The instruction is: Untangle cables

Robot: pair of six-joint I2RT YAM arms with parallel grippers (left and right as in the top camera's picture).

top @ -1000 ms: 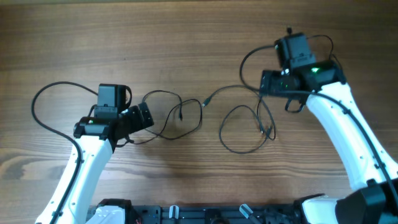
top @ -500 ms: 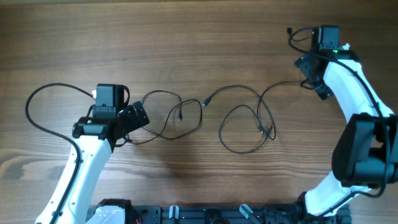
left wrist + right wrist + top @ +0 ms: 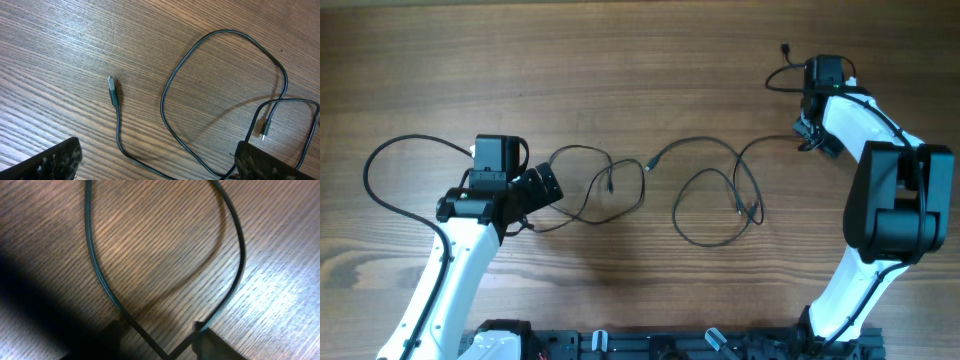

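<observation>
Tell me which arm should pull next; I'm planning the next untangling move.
Probably right. The cable runs straight into the right gripper and lies between its fingers in the wrist view. The left gripper is open, holding nothing, with loops merely nearby.

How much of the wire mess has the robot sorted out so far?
Partly done: the cables are spread along the table, not bunched. In hand: the right gripper is at a bend in one cable, though its grip is unclear; the left gripper is open. Left: two loops cross over themselves.
</observation>
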